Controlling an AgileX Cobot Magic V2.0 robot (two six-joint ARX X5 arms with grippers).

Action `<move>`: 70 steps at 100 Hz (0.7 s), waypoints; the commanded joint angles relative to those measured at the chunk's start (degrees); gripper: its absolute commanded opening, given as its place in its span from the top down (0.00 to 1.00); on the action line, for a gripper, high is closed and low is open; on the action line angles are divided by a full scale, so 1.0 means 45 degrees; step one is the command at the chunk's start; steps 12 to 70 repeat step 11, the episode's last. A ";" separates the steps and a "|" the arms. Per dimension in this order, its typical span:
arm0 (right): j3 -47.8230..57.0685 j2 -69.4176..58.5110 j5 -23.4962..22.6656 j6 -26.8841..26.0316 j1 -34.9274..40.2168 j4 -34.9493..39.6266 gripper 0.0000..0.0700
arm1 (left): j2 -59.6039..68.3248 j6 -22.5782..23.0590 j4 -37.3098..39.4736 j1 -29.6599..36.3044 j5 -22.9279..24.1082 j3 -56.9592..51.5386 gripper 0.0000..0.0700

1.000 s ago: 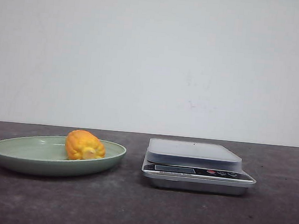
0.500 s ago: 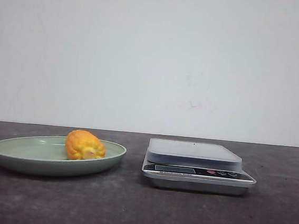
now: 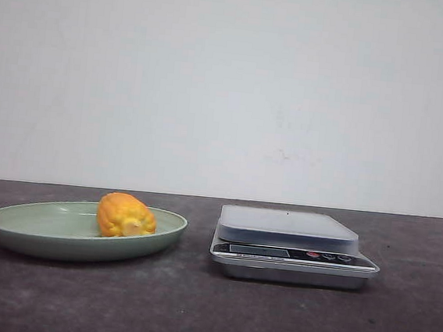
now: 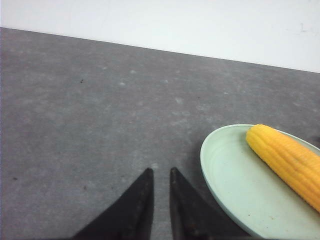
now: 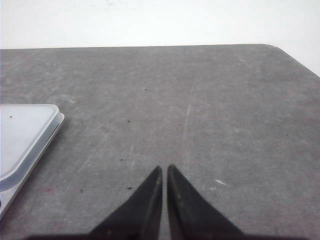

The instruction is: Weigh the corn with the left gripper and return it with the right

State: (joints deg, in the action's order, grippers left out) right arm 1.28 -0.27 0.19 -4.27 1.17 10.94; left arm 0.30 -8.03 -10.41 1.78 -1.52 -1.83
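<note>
The corn (image 3: 126, 215), an orange-yellow cob with ribbed kernel rows, lies in a pale green plate (image 3: 19, 233) on the left of the table. In the left wrist view the corn (image 4: 287, 162) lies in the plate (image 4: 220, 175), ahead of and to one side of my left gripper (image 4: 160, 171). That gripper is empty, its jaws nearly together with a narrow gap. My right gripper (image 5: 164, 167) is shut and empty over bare table, beside the scale (image 5: 20, 135). Neither gripper shows in the front view.
A silver kitchen scale (image 3: 292, 243) with a flat grey platform stands right of the plate. A white wall runs behind the dark grey table. The table's far right corner (image 5: 280, 49) shows in the right wrist view.
</note>
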 commanded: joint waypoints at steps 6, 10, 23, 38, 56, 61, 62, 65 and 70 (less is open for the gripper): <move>-0.0049 0.0010 0.0005 0.0102 0.0010 0.0044 0.99 | -0.0024 0.0204 0.0015 0.0015 -0.0029 0.0209 0.98; -0.0049 0.0010 0.0005 0.0102 0.0010 0.0044 0.99 | -0.0024 0.0204 0.0015 0.0015 -0.0029 0.0209 0.98; -0.0049 0.0010 0.0005 0.0102 0.0010 0.0044 0.99 | -0.0024 0.0204 0.0015 0.0015 -0.0029 0.0209 0.98; -0.0049 0.0010 0.0005 0.0102 0.0010 0.0044 0.99 | -0.0024 0.0204 0.0015 0.0015 -0.0029 0.0209 0.98; -0.0049 0.0010 0.0005 0.0102 0.0010 0.0044 0.99 | -0.0024 0.0204 0.0015 0.0015 -0.0029 0.0209 0.98; -0.0049 0.0010 0.0005 0.0102 0.0010 0.0044 0.99 | -0.0024 0.0204 0.0015 0.0015 -0.0029 0.0209 0.98; -0.0049 0.0010 0.0005 0.0102 0.0010 0.0044 0.99 | -0.0024 0.0204 0.0015 0.0015 -0.0029 0.0209 0.98; -0.0049 0.0010 0.0005 0.0102 0.0010 0.0044 0.99 | -0.0024 0.0204 0.0015 0.0015 -0.0029 0.0209 0.98; -0.0049 0.0010 0.0005 0.0102 0.0010 0.0044 0.99 | -0.0024 0.0204 0.0015 0.0015 -0.0029 0.0209 0.98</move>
